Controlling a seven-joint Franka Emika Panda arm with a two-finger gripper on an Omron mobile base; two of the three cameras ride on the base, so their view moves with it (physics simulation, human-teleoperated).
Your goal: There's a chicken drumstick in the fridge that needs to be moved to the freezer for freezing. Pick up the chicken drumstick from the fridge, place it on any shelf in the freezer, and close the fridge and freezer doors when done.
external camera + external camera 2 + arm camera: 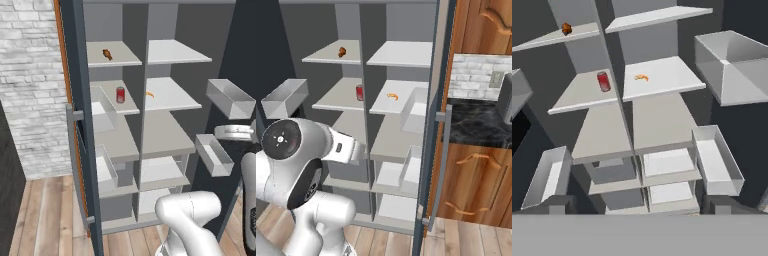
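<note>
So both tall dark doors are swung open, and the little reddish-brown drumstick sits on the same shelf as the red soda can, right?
Not quite. The reddish-brown chicken drumstick lies on the top pale grey shelf, one level above the red soda can, as the left base view shows. Both dark slate doors are indeed open.
</note>
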